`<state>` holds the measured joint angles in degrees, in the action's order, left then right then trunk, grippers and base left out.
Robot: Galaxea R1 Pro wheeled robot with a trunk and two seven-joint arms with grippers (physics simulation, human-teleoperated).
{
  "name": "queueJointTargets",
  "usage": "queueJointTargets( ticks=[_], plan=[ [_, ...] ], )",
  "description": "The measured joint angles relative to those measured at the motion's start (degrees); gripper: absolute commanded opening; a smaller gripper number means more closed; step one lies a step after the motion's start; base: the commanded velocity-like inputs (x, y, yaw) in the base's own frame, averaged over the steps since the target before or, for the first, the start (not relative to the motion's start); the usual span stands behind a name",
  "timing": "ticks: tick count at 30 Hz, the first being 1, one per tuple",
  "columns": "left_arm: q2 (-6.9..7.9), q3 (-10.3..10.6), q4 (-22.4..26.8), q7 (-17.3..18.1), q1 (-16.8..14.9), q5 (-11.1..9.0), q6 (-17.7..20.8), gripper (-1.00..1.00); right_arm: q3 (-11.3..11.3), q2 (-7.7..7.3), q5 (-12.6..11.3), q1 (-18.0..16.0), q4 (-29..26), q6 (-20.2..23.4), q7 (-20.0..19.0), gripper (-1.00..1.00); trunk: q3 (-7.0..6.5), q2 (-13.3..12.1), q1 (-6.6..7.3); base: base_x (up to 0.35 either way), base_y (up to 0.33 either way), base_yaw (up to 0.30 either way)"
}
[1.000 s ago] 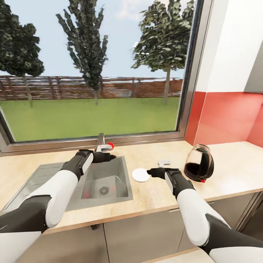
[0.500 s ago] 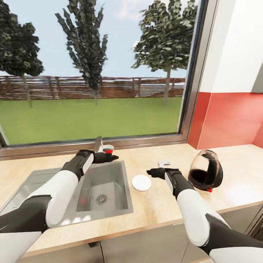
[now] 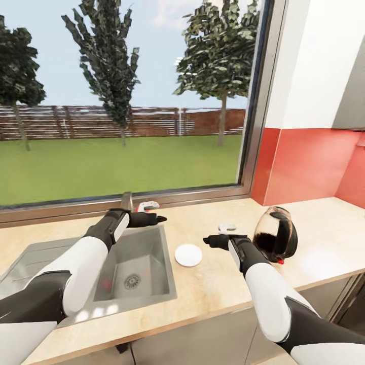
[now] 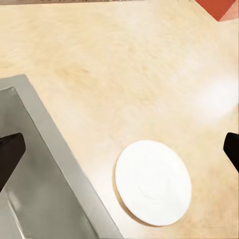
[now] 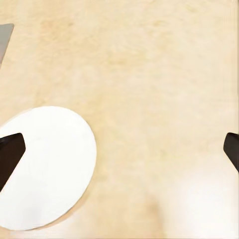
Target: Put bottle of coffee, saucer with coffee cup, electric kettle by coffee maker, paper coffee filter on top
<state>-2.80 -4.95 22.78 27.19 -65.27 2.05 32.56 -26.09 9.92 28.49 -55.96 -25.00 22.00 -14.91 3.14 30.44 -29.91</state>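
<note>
Head view first: I've got the counter [image 3: 213, 284] running left to right under the window [image 3: 121, 101], tan wood-look, with the steel sink [image 3: 134, 263] sunk into its left half. The saucer [image 3: 188, 255] lies flat on the counter just right of the sink's rim. Further right the electric kettle [image 3: 275, 235] stands tilted, leaning toward the window side, black handle facing right, small red switch low at its base. A small white thing [image 3: 226, 227] sits behind my right end effector [image 3: 209, 240]; too small to name. Left end effector [image 3: 159, 219] hangs over the sink's back edge, beside the tap [image 3: 145, 206]. There's bare counter in front of the saucer, and more to the right of the kettle up to the red wall [image 3: 309, 167].

Left wrist view: saucer [image 4: 153, 181] flat, sink edge [image 4: 59, 164] just beside it, not touching. Fingertips [image 4: 10, 154] spread wide at the frame's sides, released, nothing between.

Right wrist view: saucer [image 5: 47, 167] partly under one fingertip [image 5: 10, 152]; fingers spread wide, released, holding nothing. Bare counter beyond.
</note>
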Motion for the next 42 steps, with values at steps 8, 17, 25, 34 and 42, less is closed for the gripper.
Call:
queueJointTargets(
  ticks=[8,17,25,34,42],
  plan=[
    [0.17,0.0,0.0,2.2,1.1,0.1,0.0,1.00,0.0,0.00,0.0,0.0,1.0,0.0,0.0,1.00,-0.02,0.0,-0.02,0.167,0.000,-0.030],
    [0.14,0.0,0.1,2.4,3.5,0.0,0.0,1.00,0.0,0.01,0.0,0.0,2.5,0.0,0.0,1.00,-0.35,0.0,-0.01,0.061,0.000,-0.127],
    [-0.84,0.7,-0.7,2.1,4.7,0.9,-0.5,1.00,1.0,0.01,-0.6,-0.2,1.8,-0.4,0.9,1.00,-0.37,0.0,-0.02,0.123,0.000,-0.010],
    [-0.99,1.0,1.2,1.3,6.5,1.7,-1.0,1.00,1.6,0.01,-0.5,-0.7,1.3,-0.3,1.0,1.00,-0.37,0.0,-0.02,0.000,0.000,0.000],
    [-0.99,1.1,3.7,1.1,9.1,1.8,-1.7,1.00,1.6,0.01,-0.5,-0.8,1.2,-0.3,1.0,1.00,-0.37,0.0,-0.02,0.000,0.000,0.000]
  ],
)
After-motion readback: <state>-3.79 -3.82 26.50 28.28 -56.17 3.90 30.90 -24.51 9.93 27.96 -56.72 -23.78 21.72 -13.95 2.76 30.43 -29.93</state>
